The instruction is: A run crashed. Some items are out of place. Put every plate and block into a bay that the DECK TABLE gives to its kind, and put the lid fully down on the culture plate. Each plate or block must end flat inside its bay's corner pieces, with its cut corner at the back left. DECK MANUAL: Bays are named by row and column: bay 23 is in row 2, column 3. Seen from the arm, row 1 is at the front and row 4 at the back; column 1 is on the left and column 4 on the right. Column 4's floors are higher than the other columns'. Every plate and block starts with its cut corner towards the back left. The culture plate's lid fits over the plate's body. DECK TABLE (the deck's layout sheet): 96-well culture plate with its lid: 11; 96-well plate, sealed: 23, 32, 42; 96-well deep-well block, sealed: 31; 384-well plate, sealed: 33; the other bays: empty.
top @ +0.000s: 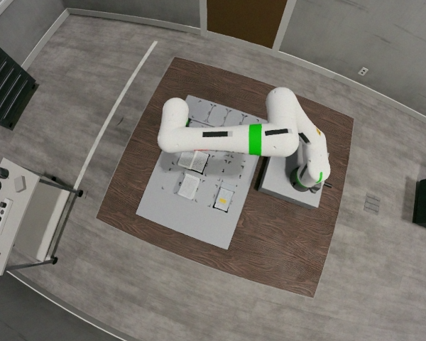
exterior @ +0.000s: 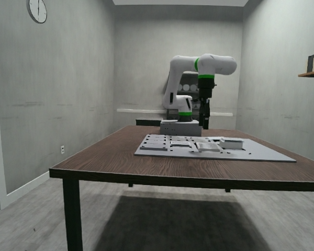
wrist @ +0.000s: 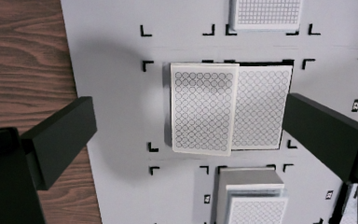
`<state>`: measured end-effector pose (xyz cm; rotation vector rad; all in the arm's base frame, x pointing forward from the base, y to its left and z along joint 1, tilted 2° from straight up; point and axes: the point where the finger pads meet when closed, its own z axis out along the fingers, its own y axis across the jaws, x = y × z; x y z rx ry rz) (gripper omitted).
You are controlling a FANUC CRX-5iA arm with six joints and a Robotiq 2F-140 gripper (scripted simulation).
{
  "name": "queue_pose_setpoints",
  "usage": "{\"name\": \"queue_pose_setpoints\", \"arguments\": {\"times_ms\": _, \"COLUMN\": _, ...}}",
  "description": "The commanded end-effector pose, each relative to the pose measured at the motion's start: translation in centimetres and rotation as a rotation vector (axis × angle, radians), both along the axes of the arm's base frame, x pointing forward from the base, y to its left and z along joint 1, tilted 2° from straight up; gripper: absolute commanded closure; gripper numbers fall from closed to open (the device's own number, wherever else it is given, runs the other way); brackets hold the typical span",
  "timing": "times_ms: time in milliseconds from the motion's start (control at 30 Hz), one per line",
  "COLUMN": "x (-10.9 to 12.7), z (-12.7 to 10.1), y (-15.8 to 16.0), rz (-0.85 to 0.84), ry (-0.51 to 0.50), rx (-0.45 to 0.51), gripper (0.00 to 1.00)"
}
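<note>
My gripper is open and empty, high above the deck; the arm hides it in the top view. In the wrist view, one sealed 96-well plate sits in bay 32. Another 96-well plate lies partly over bay 42, its front edge overlapping the first plate's back edge. The deep-well block stands in bay 31. The 384-well plate is in bay 33. The culture plate, with a yellow patch, is at bay 11; its lid's seating cannot be told.
The grey deck lies on the wooden table. Column 4's raised floors stand at the left in the exterior view. The grey pedestal bears the arm. The arm covers part of the deck in the top view.
</note>
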<state>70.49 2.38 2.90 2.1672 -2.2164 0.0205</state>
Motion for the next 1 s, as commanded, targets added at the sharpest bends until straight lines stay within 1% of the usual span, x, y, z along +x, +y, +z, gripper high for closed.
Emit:
{"name": "queue_pose_setpoints", "arguments": {"times_ms": 0, "x": 0.1, "z": 0.1, "y": 0.0, "rz": 0.0, "ry": -0.002, "rx": 0.0, "gripper": 0.0}}
{"name": "queue_pose_setpoints", "arguments": {"times_ms": 133, "x": 0.1, "z": 0.1, "y": 0.0, "rz": 0.0, "ry": -0.002, "rx": 0.0, "gripper": 0.0}}
{"name": "queue_pose_setpoints", "arguments": {"times_ms": 167, "x": -0.3, "z": 0.1, "y": 0.2, "rz": 0.001, "ry": -0.002, "rx": 0.0, "gripper": 0.3}}
{"name": "queue_pose_setpoints", "arguments": {"times_ms": 567, "x": -4.4, "z": -0.6, "y": 2.6, "rz": 0.001, "ry": -0.002, "rx": 0.0, "gripper": 0.3}}
{"name": "queue_pose_setpoints", "arguments": {"times_ms": 633, "x": -4.4, "z": -0.6, "y": 2.6, "rz": 0.001, "ry": -0.002, "rx": 0.0, "gripper": 0.3}}
{"name": "queue_pose_setpoints", "arguments": {"times_ms": 967, "x": -7.8, "z": -1.1, "y": 4.5, "rz": 0.001, "ry": -0.002, "rx": 0.0, "gripper": 0.3}}
